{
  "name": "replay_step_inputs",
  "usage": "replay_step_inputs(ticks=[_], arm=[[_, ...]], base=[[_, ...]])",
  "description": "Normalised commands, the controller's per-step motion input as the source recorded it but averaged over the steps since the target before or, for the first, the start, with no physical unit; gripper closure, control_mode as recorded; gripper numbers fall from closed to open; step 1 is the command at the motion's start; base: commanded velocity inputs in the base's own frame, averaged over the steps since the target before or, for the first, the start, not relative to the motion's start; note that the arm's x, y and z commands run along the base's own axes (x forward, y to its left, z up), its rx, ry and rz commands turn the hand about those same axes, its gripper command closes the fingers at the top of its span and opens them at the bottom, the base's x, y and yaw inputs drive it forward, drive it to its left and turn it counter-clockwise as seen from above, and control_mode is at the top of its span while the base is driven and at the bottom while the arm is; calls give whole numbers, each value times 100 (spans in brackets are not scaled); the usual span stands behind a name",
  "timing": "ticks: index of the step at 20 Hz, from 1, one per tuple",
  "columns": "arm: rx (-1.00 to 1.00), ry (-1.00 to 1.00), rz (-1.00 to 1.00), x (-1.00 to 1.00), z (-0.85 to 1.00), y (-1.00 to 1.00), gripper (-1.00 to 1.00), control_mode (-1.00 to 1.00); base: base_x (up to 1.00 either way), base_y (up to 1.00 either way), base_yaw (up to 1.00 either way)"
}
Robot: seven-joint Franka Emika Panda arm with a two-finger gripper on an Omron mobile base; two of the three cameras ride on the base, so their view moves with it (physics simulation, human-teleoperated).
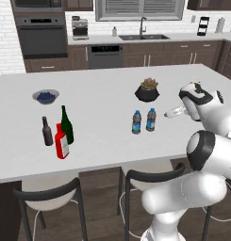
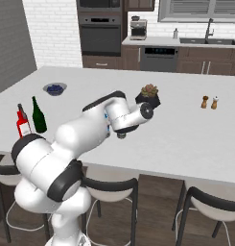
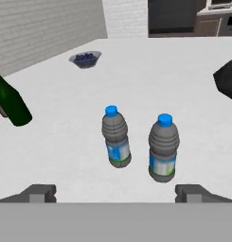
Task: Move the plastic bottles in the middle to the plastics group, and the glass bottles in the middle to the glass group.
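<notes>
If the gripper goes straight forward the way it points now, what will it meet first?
Probably the two small water bottles: the gripper, its jaws wide open, looks at the left bottle and the right bottle, both upright. The right one looks slightly nearer, so likely that first; depth is uncertain.

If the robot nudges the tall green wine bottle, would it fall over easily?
Probably fairly easily: the green wine bottle stands upright, tall and narrow on a small base, so a push near its neck might tip it. It looks like glass, so likely heavy, rigid and breakable. The red bottle and brown bottle stand close by, so a fall could knock them.
</notes>
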Motion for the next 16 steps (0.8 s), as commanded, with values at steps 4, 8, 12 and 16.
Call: replay_step_inputs(ticks=[4,8,12,16], arm=[[-1,0,0,39,-16,-46,-100,-100],[-3,0,0,54,-17,-23,-100,-100],[0,0,-2,48,-7,-25,-100,-100],[0,0,-3,44,0,0,-100,-100]], base=[[0,0,0],[0,0,0],[0,0,0],[0,0,0]])
